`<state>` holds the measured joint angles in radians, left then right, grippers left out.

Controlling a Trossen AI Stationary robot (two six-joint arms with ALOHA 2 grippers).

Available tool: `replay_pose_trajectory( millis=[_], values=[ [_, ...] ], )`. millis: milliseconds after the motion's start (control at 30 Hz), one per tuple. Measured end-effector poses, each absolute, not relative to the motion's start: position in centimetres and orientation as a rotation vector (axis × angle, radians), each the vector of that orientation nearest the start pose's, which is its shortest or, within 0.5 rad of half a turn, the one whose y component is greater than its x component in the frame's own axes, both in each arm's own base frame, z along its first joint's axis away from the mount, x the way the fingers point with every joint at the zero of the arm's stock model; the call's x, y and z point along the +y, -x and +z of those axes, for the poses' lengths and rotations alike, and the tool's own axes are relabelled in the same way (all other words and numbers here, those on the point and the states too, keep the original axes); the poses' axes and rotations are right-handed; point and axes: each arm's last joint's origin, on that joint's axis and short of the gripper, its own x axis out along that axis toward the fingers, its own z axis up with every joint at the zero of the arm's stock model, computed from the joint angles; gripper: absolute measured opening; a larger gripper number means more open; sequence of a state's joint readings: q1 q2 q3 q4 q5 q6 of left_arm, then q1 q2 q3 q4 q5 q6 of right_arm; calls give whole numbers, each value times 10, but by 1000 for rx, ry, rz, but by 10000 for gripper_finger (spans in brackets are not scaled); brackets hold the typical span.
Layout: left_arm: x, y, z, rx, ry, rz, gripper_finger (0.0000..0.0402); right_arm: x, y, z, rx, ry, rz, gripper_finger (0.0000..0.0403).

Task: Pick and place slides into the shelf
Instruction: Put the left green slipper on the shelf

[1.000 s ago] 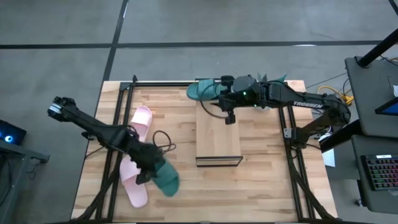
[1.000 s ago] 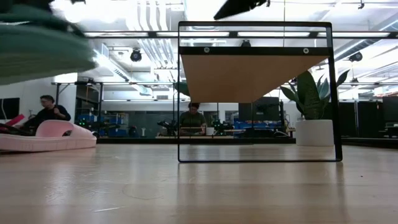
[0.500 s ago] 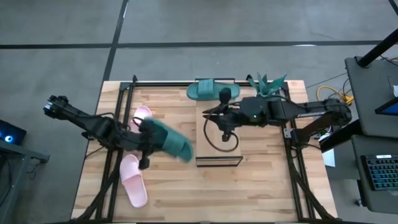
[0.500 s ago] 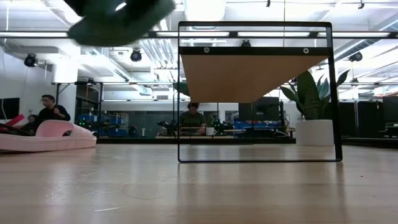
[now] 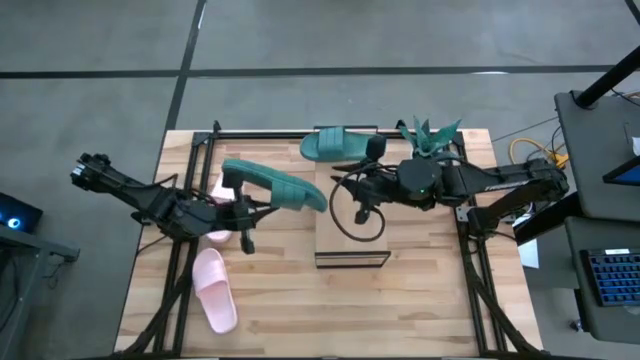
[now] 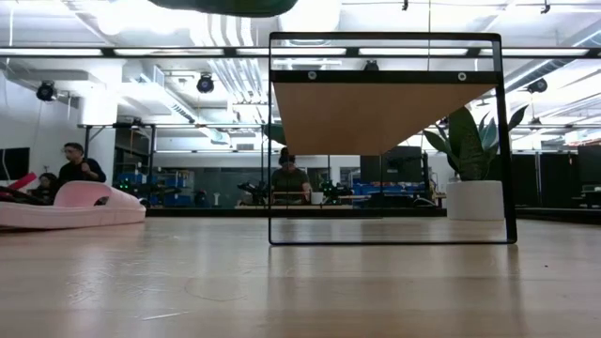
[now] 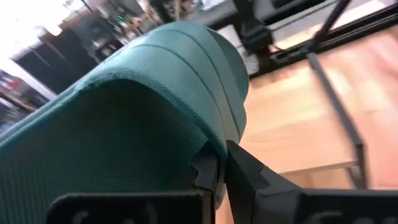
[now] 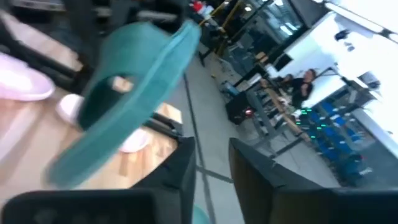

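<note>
Teal-green rubber slide sandal (image 5: 272,186) is riding in the air over the butcher-block table (image 5: 270,300), its toe pointing toward the light-wood plank-topped shelf (image 5: 351,225) just beside it. The left gripper (image 7: 214,171) is pinching the sandal's edge, fingers closed on it. Judging by its look, the sandal is light, springy and likely to flop, so a grip at the strap's edge suits it. The right gripper (image 8: 208,162) is hovering open over the shelf's top.

- Raised teal slide (image 6: 225,6) cut off by low view's top edge.
- Far pink slide (image 5: 222,186) mostly hidden beneath left gripper (image 5: 243,205).
- Right wrist view motion-blurred throughout.
</note>
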<state>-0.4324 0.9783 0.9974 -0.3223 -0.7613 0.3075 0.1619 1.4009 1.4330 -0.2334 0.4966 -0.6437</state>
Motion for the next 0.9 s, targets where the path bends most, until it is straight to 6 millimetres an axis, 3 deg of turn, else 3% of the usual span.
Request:
replay_pose_trajectory(
  millis=[233,367,900],
  values=[
    [-65,-194,372,231,-585,388,1,37,-307,411,297,646,-236,193],
    [-66,-197,376,208,-617,421,1,37,-303,415,278,617,-238,228],
    [-79,-226,381,123,-824,476,1,39,-297,423,218,581,-148,241]
  ],
)
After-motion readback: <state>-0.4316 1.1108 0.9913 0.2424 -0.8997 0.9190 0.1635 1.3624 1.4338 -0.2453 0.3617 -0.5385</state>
